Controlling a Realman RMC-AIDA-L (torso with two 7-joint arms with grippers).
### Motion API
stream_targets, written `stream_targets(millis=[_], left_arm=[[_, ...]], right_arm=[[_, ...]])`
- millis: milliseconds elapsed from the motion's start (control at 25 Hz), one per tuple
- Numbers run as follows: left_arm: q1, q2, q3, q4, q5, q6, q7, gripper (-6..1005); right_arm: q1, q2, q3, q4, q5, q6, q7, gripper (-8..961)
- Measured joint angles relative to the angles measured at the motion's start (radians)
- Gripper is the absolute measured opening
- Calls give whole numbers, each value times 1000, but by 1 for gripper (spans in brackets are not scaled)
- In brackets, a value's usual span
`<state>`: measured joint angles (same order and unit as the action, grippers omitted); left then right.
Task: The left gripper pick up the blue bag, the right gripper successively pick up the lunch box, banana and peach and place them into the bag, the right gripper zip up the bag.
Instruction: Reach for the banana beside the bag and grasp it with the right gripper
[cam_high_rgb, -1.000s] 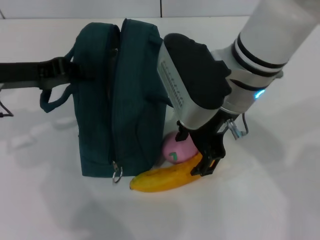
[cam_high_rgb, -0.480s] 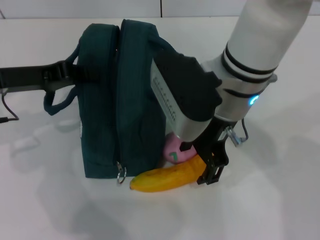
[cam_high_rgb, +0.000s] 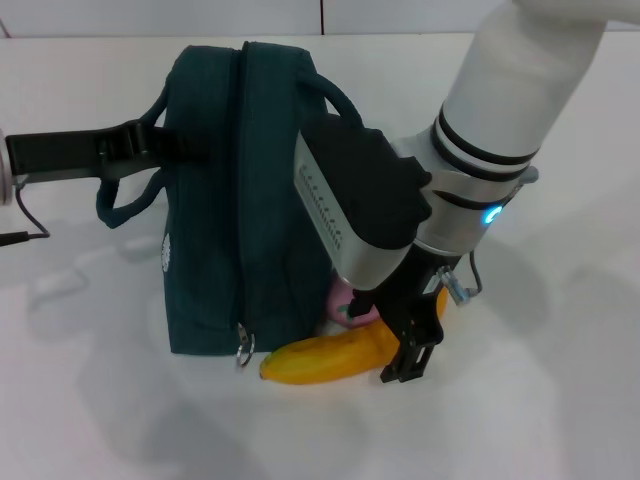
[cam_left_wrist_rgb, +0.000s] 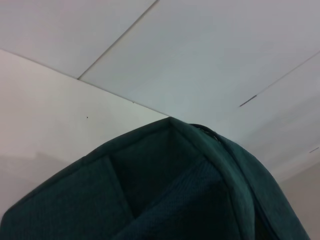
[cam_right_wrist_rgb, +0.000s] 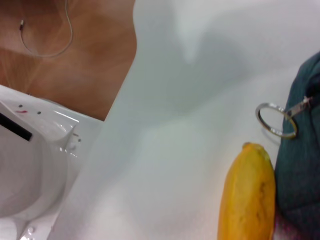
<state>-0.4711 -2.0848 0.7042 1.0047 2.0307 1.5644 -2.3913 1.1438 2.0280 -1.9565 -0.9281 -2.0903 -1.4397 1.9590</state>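
Observation:
The blue bag (cam_high_rgb: 230, 200) stands upright on the white table, zipper ring (cam_high_rgb: 240, 350) hanging at its near corner. My left gripper (cam_high_rgb: 130, 150) reaches in from the left and is shut on the bag's side handle; its wrist view is filled by the bag's top (cam_left_wrist_rgb: 175, 190). A yellow banana (cam_high_rgb: 320, 360) lies along the bag's near right corner, the pink peach (cam_high_rgb: 340, 300) tucked behind it against the bag. My right gripper (cam_high_rgb: 388, 332) is down over the banana's right end, open, one finger on each side. The banana (cam_right_wrist_rgb: 247, 195) and ring (cam_right_wrist_rgb: 275, 120) show in the right wrist view. The lunch box is out of view.
A thin black cable (cam_high_rgb: 25, 225) hangs from my left arm at the far left. The right wrist view shows the table edge, with brown floor (cam_right_wrist_rgb: 90, 55) and a white robot part (cam_right_wrist_rgb: 30, 165) beyond it. My right forearm hangs over the table's right half.
My right gripper has dropped lower and toward the front, so its fingers now straddle the banana's end and hide most of the peach. The bag and left gripper have shifted slightly right.

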Motion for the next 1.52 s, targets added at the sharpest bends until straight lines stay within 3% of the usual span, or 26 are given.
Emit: stream_targets(millis=[1520], left_arm=[[-40, 3, 2, -28, 2, -41, -2, 36]], right_arm=[[42, 0, -82, 150, 182, 109, -136, 780]])
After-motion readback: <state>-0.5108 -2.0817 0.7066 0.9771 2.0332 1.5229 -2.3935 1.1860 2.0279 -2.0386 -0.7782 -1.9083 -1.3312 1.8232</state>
